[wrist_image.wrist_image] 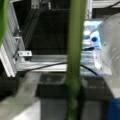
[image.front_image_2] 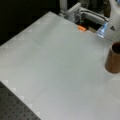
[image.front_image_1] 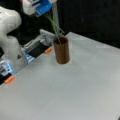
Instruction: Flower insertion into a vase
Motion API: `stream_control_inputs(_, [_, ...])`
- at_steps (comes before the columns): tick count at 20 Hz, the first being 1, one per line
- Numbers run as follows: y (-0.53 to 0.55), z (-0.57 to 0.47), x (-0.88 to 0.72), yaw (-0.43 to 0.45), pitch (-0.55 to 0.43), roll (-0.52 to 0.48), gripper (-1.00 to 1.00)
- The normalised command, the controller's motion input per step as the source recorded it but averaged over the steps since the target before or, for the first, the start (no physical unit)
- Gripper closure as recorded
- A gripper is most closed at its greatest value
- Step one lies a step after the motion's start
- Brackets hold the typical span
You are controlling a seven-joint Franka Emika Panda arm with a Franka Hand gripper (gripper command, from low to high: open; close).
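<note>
In a front view the dark brown vase stands upright on the grey table, near its far edge. A thin green flower stem slants down from my gripper toward the vase's mouth. The white and blue gripper hangs above and left of the vase, shut on the stem's upper end. In the wrist view the thick green stem runs straight down the middle, with a green leaf edge at the left. The vase also shows at a front view's right edge, where the gripper is out of view.
The white robot base fills a front view's left. Aluminium rails and orange tabs lie behind the table edge. A dark perforated board borders the table at a front view's bottom left.
</note>
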Motion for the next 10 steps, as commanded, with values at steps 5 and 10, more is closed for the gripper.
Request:
stream_control_inputs(5, [0.19,0.12,0.26,0.103,0.523,0.061,1.0])
stream_control_inputs(10, [0.12,0.07,0.21,0.151,0.492,0.091,1.0])
